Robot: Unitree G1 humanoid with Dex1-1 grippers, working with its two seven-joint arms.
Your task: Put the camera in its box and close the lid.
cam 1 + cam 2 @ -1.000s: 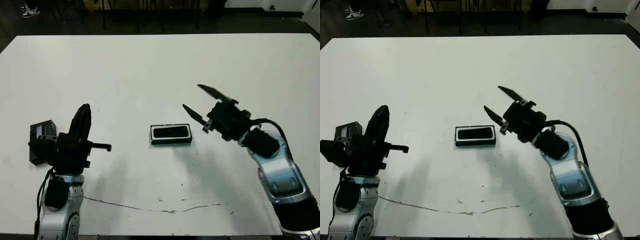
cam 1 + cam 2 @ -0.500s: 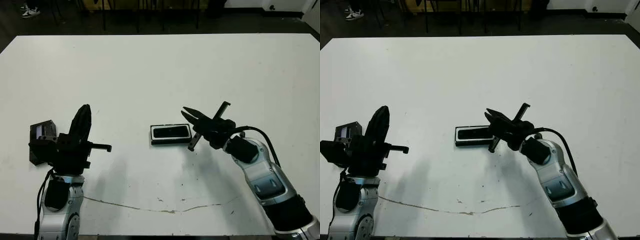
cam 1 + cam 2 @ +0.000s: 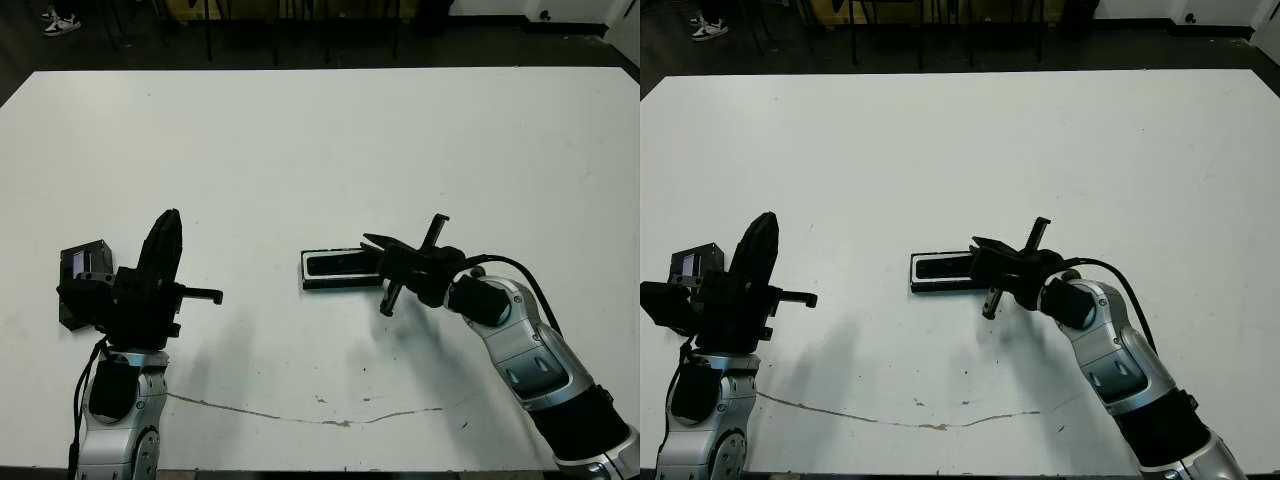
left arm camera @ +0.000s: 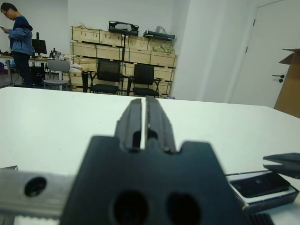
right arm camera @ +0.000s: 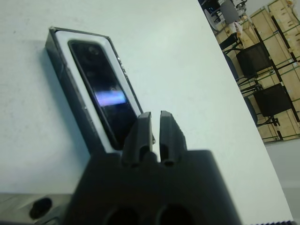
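The box (image 3: 341,269), a shallow black tray with white lining, lies mid-table with the slim black camera (image 3: 342,264) in it. In the right wrist view the camera (image 5: 104,98) shows a pale bluish strip inside the box (image 5: 70,89). My right gripper (image 3: 372,241) is shut and empty, its fingertips (image 5: 144,118) over the box's right end. My left gripper (image 3: 166,228) is shut and empty, raised well to the left of the box. The left wrist view shows the box (image 4: 262,186) far off to one side. The black lid lies at the left, behind my left gripper.
A thin dark crack (image 3: 320,416) runs along the table near its front edge. Beyond the far edge stand chairs (image 4: 108,77) and stacked cartons (image 4: 136,55), with a person (image 4: 18,40) in the background.
My right gripper has gone from wide open to shut, rolled its wrist, and dropped leftward to the box's right end. The left arm, box and camera have not moved.
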